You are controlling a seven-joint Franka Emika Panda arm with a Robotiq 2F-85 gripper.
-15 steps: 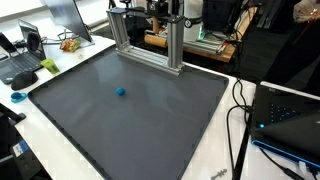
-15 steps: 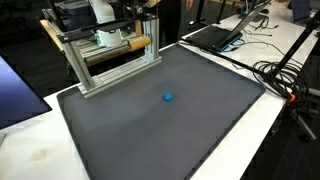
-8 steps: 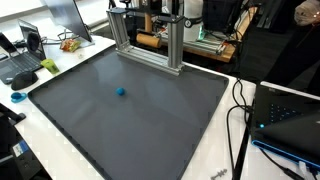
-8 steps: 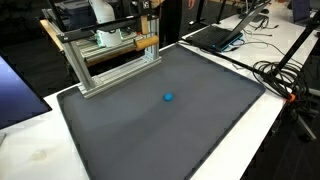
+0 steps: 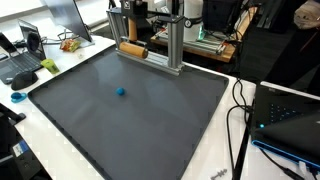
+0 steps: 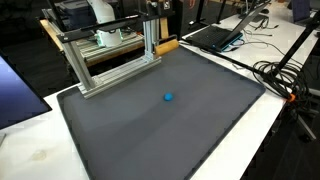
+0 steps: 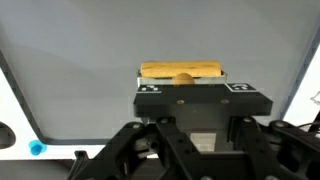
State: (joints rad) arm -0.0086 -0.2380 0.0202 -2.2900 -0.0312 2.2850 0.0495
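My gripper (image 7: 182,82) is shut on a wooden roller (image 7: 160,70), which sticks out beyond a black plate with two square markers (image 7: 196,96). In both exterior views the roller (image 5: 130,48) (image 6: 167,46) hangs low by the aluminium frame (image 5: 175,45) (image 6: 110,72) at the back of the dark mat (image 5: 130,115) (image 6: 170,125). The pictures' top edge cuts off most of the gripper there. A small blue ball (image 5: 120,91) (image 6: 168,97) lies alone on the mat, well apart from the roller; a blue item on the table shows low at the left of the wrist view (image 7: 37,148).
The mat lies on a white table (image 5: 60,150). Laptops stand beside it (image 5: 22,55) (image 5: 290,115) (image 6: 220,35), and black cables (image 5: 240,100) (image 6: 285,75) trail along one edge. A green object (image 5: 50,65) and a blue item (image 5: 18,97) lie on the table's side.
The wooden roller has travelled sideways by the frame and risen a little higher. The blue ball has stayed where it was.
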